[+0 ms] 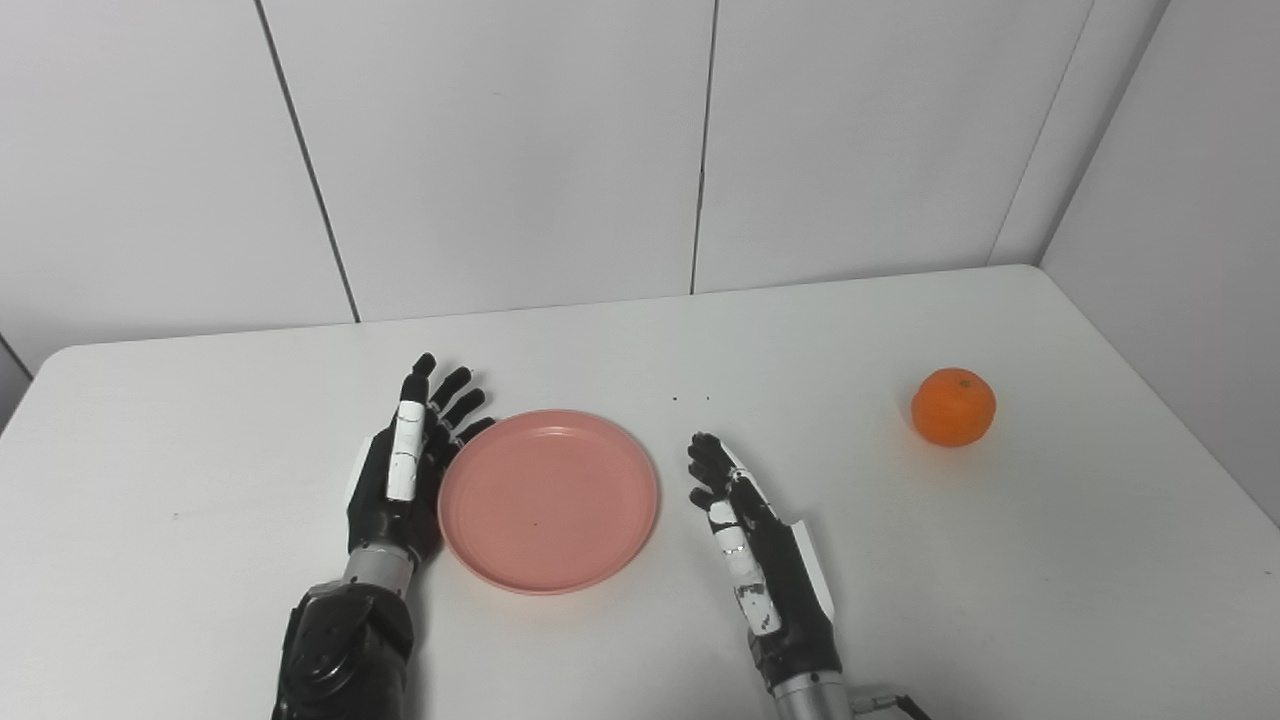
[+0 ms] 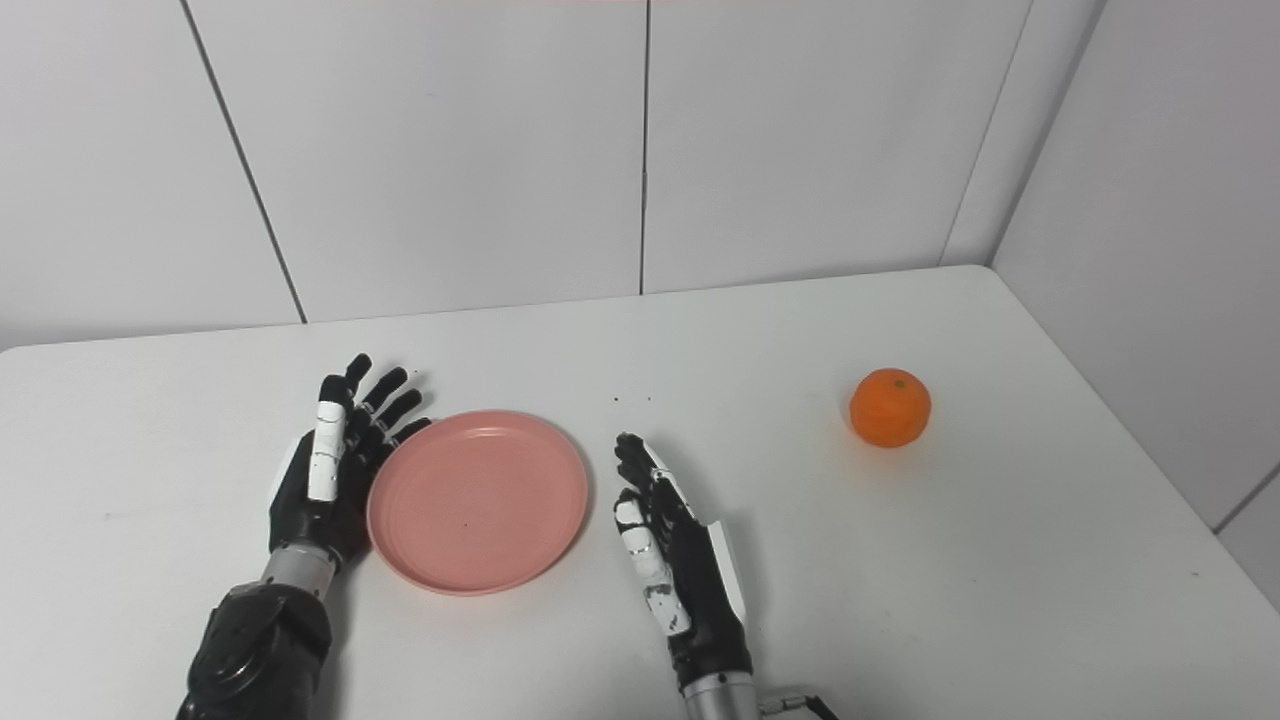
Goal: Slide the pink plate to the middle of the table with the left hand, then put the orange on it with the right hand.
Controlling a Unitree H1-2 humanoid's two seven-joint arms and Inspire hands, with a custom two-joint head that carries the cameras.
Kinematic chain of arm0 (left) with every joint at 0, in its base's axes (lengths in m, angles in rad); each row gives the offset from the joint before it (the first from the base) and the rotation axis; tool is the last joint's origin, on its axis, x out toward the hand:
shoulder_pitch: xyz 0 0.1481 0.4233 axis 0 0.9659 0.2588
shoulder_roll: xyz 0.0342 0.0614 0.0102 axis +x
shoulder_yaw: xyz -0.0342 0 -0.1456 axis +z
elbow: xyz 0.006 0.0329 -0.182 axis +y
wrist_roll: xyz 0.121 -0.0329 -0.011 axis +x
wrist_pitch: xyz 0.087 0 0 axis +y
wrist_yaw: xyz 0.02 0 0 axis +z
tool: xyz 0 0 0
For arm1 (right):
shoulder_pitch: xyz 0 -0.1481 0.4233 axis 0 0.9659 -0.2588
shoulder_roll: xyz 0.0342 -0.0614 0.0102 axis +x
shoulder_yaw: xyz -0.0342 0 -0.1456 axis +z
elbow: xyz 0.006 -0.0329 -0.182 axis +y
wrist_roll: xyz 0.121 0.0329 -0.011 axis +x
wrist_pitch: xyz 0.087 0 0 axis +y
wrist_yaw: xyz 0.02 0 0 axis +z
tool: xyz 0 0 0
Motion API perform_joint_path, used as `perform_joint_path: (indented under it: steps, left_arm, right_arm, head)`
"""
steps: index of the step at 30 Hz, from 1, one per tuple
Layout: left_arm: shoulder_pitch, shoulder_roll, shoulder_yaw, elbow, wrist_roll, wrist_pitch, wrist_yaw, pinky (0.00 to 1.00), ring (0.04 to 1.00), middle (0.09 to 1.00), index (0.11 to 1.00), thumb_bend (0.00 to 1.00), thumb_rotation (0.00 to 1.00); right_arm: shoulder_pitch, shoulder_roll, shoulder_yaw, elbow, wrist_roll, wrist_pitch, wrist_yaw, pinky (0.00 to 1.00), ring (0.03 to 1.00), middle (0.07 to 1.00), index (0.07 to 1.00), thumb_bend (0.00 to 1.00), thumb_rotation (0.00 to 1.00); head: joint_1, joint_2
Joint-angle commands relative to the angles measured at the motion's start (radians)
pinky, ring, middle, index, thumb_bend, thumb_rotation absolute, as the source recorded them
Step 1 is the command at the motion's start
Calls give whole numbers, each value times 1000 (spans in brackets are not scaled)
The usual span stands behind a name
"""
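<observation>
A round pink plate (image 1: 548,497) lies flat on the white table (image 1: 640,340), a little left of the middle and near the front. My left hand (image 1: 408,468) stands open on edge against the plate's left rim, fingers stretched away from me. My right hand (image 1: 748,545) is open too, resting just right of the plate with a small gap between them, holding nothing. The orange (image 1: 953,406) sits alone far to the right, well beyond the right hand.
White wall panels close off the back of the table, and a side wall (image 1: 1180,250) runs along its right edge close to the orange. A few tiny dark specks (image 1: 692,399) lie behind the plate.
</observation>
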Motion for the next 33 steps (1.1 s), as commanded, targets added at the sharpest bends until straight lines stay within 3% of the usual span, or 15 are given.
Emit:
perform_joint_path:
  steps: [1, 3, 7, 15, 20, 26, 33]
  left_arm:
    - [0, 6, 1, 37, 3, 5, -2, 771, 878, 907, 986, 931, 810]
    - [-4, 8, 5, 47, 1, -1, -7, 768, 879, 909, 986, 930, 811]
    - [-11, 7, 13, 68, -2, -11, -11, 760, 880, 915, 981, 931, 803]
    - [-26, -1, 12, 113, 9, -48, -14, 752, 873, 909, 982, 916, 807]
    - [-39, -2, 10, 128, 8, -58, -18, 737, 868, 909, 986, 920, 815]
    - [-41, -5, 17, 127, 0, -61, -16, 753, 874, 908, 983, 928, 807]
    - [-44, -7, 21, 129, 3, -62, -12, 766, 879, 905, 986, 922, 806]
  right_arm:
    - [4, -2, -11, -78, -21, -18, -20, 894, 914, 901, 879, 772, 952]
    - [6, -3, -14, -123, -43, -1, -23, 891, 911, 901, 882, 773, 956]
    - [-16, -30, -27, -199, -123, 26, -22, 793, 835, 877, 894, 766, 972]
    - [-103, -112, -71, -306, -182, 143, 22, 842, 864, 895, 897, 777, 982]
    - [-159, -162, -95, -318, -196, 183, 38, 842, 851, 885, 886, 789, 979]
    - [-230, -239, -97, -319, -342, 233, 69, 848, 852, 872, 871, 839, 1000]
    - [-345, -327, -126, -316, -403, 360, 147, 817, 855, 867, 856, 857, 979]
  head:
    - [1, 0]
    - [-4, -1]
    - [-11, -2]
    - [-26, -10]
    - [-27, -15]
    - [-26, -15]
    - [-26, -15]
